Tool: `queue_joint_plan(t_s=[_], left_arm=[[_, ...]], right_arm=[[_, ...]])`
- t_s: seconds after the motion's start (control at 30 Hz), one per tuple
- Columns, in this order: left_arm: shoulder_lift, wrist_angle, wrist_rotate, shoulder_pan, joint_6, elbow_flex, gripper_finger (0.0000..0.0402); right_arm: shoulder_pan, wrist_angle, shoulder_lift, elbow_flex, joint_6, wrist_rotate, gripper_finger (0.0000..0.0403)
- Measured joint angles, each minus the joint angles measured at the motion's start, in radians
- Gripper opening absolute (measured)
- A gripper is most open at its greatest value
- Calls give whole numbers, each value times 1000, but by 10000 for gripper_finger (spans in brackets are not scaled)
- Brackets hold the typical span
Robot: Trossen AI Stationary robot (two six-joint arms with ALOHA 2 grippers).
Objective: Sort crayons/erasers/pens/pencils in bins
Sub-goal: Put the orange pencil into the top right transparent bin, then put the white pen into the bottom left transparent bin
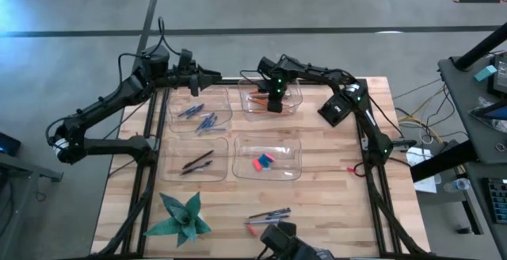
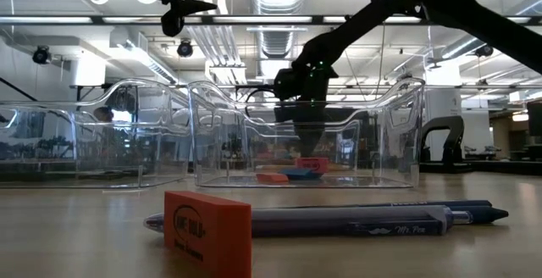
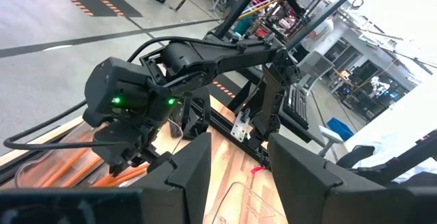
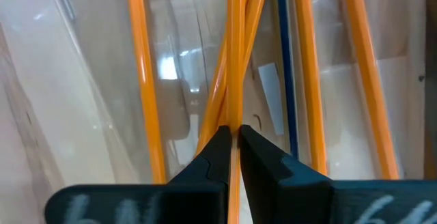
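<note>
Pinching one orange pencil (image 4: 234, 60) between nearly closed fingers, the right pincer (image 4: 233, 141) sits low inside the far-right bin (image 1: 295, 101), the one w/ the other pencils. By the look of it the step is dropping this pencil in w/ the rest. To do it well: keep the pencil roughly parallel to those already lying there, get it low & well inside the bin walls before spreading the fingers, then lift straight up so nothing gets dragged out. A dark blue stick (image 4: 283, 67) lies among the orange ones; whether it's a pen or a crayon can't be told.

The pencil itself: long, very thin, bright orange, smooth; likely to roll once freed, so the bin floor & neighbours should stop it.

Other bins, seen from above: far-left bin (image 1: 176, 114) has the blue crayons (image 1: 200, 116), near-left bin (image 1: 176, 158) the dark pens (image 1: 197, 162), near-right bin (image 1: 287, 163) pink & blue erasers (image 1: 263, 162). Left on the surface (image 1: 333, 204) at the near edge: two pens (image 2: 356, 220), a red eraser (image 2: 207, 230). A green leafy plant (image 1: 181, 216) sits at the near-left corner.

Left pincer (image 1: 215, 76) waits above the far edge by the crayon bin, fingers (image 3: 191, 169) spread apart, holding nothing.
</note>
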Motion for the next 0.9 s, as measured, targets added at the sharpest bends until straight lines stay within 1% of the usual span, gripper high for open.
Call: queue_joint_plan(t_s=[0.17,0.43,0.5,0.63,0.9], left_arm=[[0,0,0,0,0,0,133],[0,0,0,0,0,0,133],[0,0,1,1,0,0,133],[0,0,1,0,0,0,133],[0,-1,4,0,0,0,133]], right_arm=[[0,1,0,0,5,0,23],[0,1,0,0,5,0,11],[0,11,-1,0,38,0,14],[-1,24,-4,-1,97,1,36],[-1,17,-14,-2,159,13,105]])
